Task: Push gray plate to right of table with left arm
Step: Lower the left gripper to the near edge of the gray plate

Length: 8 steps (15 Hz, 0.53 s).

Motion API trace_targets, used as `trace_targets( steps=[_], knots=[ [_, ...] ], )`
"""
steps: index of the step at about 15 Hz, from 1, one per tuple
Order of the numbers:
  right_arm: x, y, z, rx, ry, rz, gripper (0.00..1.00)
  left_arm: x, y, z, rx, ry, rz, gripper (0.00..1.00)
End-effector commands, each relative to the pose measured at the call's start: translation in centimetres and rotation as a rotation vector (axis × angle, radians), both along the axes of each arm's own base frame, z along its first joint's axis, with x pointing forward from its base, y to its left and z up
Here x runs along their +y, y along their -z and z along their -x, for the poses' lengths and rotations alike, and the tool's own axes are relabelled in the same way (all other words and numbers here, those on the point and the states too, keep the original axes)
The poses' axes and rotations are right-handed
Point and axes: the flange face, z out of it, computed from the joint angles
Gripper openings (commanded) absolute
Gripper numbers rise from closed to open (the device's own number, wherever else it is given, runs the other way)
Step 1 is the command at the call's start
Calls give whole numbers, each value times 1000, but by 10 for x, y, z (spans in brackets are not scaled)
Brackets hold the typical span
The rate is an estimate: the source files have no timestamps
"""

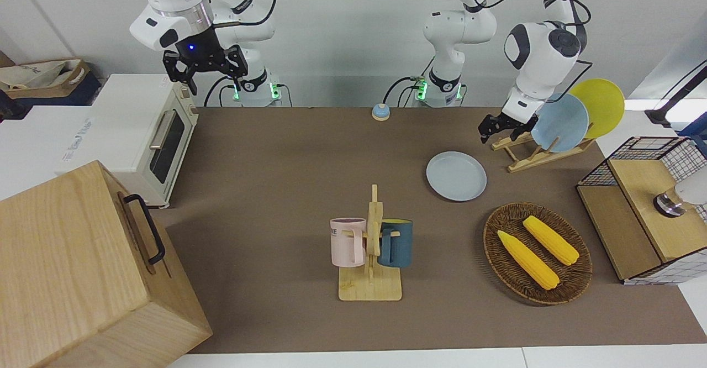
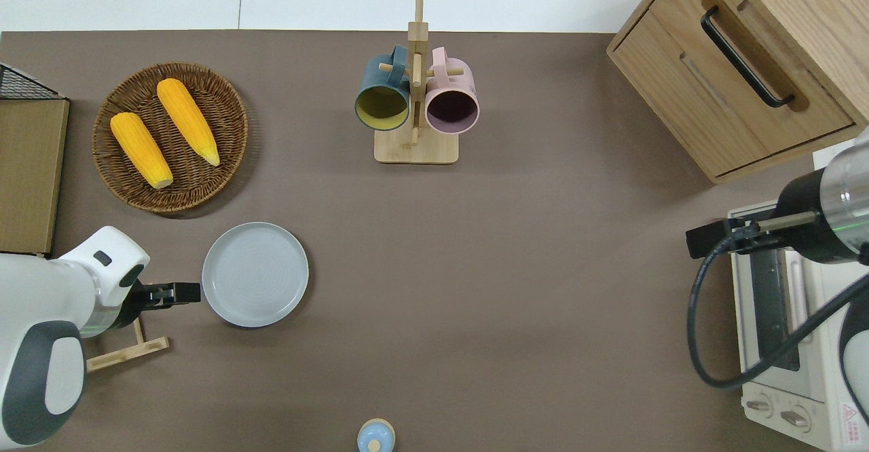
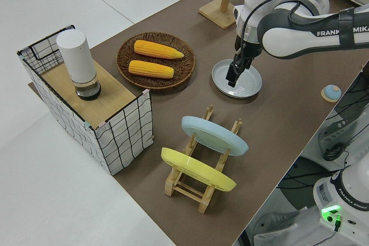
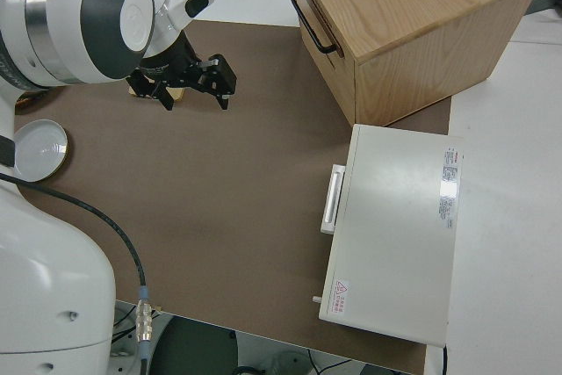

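Pale gray and round, the gray plate (image 2: 255,274) lies flat on the brown desk (image 2: 516,289) toward the left arm's end, nearer to the robots than the wicker basket (image 2: 234,116) that holds two yellow corn cobs (image 2: 188,121). The left arm (image 2: 47,316) reaches in low, and its gripper (image 2: 178,293) sits just beside the plate's rim on the side toward that end of the desk; it hovers above the desk and does not touch the rim. Its jaws hold nothing, and they stand wide open.

Beside the gripper stands a wooden plate rack (image 1: 530,155) carrying a sky-blue plate (image 1: 559,123) and a yellow plate (image 1: 601,105), both leaning upright. A wire-sided box (image 3: 109,116) with a white cylinder (image 3: 78,61) on top sits at the desk's end.

Near the middle of the desk, farther from the robots, a wooden mug stand (image 2: 415,143) carries a dark blue mug (image 2: 381,96) and a pink mug (image 2: 453,99). A small blue bell (image 1: 380,112) rests close to the robots' edge.

The right arm (image 1: 177,9) is parked, its gripper (image 1: 205,69) empty with the jaws spread apart. A white toaster oven (image 1: 143,136) and a wooden cabinet (image 1: 72,268) with a black handle stand at that arm's end.
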Motion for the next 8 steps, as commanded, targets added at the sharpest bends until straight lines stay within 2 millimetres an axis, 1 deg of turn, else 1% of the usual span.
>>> trace_targets(
  steps=[1, 2, 6, 8],
  knots=[
    [-2, -4, 3, 5, 5, -9, 983, -7, 16, 14, -34, -44, -3, 998],
    [-2, -4, 2, 5, 6, -9, 983, -7, 19, 14, -34, -46, -3, 998],
    [-2, -4, 3, 5, 5, -9, 983, -4, 50, 24, -83, -64, -4, 995],
    [-2, -4, 3, 5, 6, -9, 983, -5, 62, 21, -86, -65, -7, 995]
  ],
)
